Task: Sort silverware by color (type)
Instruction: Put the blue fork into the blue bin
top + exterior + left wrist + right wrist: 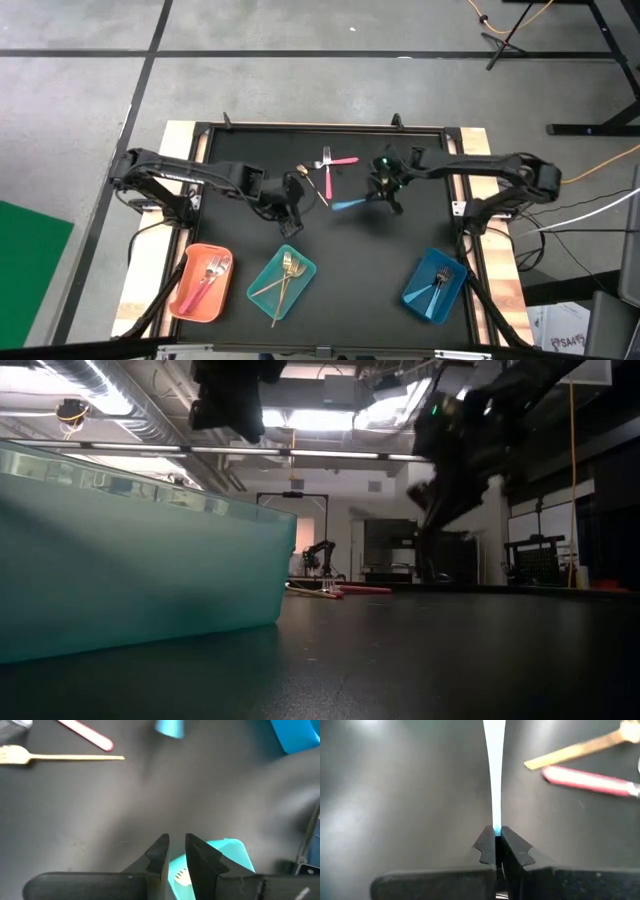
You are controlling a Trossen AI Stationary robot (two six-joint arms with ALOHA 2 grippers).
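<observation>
A: Which claw is carrying anything?

B: The right claw (495, 840). Its fingers are clamping one end of the light-blue piece (348, 204), and the handle is running straight out ahead of the fingertips. Seen from above, it is pointing left from the claw, over the middle of the bench (420, 230).

A: So where is it heading, would you say?

B: I am judging the blue tray (434, 286), at the near right. It is lying nearer than the claw and to its right, so the piece's long axis is pointing away from it. The right arm is plainly the closer one.

A: And the left claw (173, 851)?

B: It is hanging over the bench left of centre, fingers nearly together, gripping nothing. The teal tray (281, 281) is just nearer than it. A gold fork (60, 756) and a pink handle (85, 734) are lying at the far middle.

A: Any writing or brand?

B: I am finding some lettering on a white box off the bench, at the near right.
</observation>
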